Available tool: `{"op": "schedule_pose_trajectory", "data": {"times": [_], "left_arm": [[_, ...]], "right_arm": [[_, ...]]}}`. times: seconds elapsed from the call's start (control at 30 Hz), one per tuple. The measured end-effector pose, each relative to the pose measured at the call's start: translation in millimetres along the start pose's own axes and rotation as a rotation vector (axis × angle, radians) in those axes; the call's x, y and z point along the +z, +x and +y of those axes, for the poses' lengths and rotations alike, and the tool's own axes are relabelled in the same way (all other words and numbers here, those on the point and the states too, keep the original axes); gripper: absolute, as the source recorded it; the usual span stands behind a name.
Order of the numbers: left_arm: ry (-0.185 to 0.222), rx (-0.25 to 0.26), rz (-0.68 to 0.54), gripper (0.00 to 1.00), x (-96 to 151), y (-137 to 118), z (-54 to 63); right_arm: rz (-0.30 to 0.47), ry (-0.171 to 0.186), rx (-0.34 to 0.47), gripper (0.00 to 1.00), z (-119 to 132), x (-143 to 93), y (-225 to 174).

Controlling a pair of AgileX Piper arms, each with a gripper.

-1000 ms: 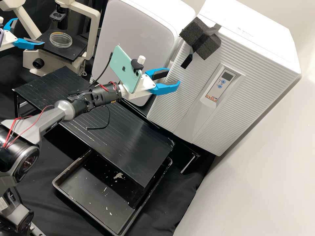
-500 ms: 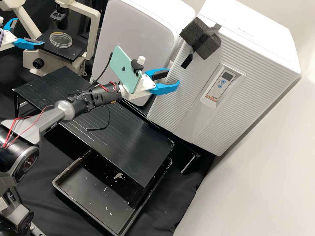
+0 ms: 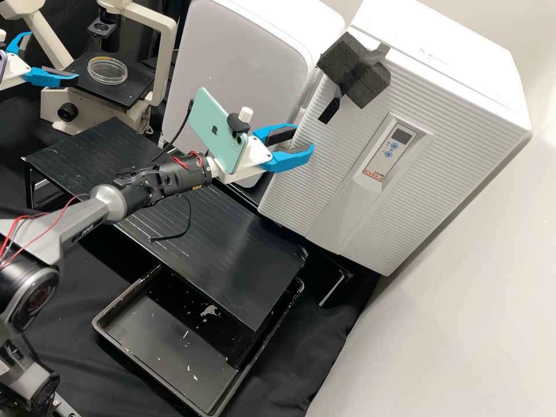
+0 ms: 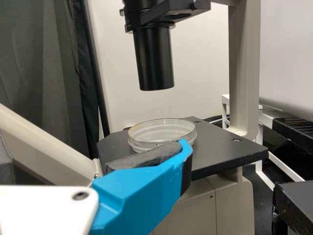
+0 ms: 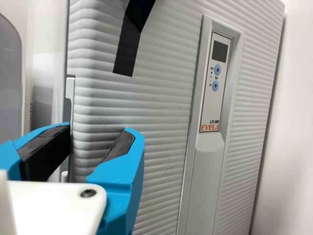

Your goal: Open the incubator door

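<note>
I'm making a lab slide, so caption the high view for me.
Right gripper, open, at the edge of the ribbed white incubator door.

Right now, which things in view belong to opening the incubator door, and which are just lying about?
For the job:
- incubator door, just starting to open
- right hand, open near its edge

Just about:
- clear dish on the microscope
- black tray
- black stand
</note>
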Motion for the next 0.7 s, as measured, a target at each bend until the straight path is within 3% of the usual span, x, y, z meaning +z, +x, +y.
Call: {"op": "schedule_pose_trajectory", "data": {"times": [0.3, 0.5, 0.57, 0.6, 0.7], "left_arm": [[0.0, 0.0, 0.0, 1.0, 0.0, 0.0, 0.0], [0.0, 0.0, 0.0, 1.0, 0.0, 0.0, 0.0], [0.0, 0.0, 0.0, 1.0, 0.0, 0.0, 0.0], [0.0, 0.0, 0.0, 1.0, 0.0, 0.0, 0.0], [0.0, 0.0, 0.0, 1.0, 0.0, 0.0, 0.0]], "right_arm": [[0.017, 0.012, -0.014, 0.0, 23.2, 13.3, -22.6], [0.014, 0.066, 0.013, 0.0, 46.2, 21.9, -49.9], [0.004, 0.117, 0.031, 0.0, 56.1, 23.6, -60.4], [0.001, 0.123, 0.036, 1.0, 58.3, 24.4, -62.6], [0.012, 0.145, 0.061, 1.0, 69.1, 24.0, -71.5]]}}
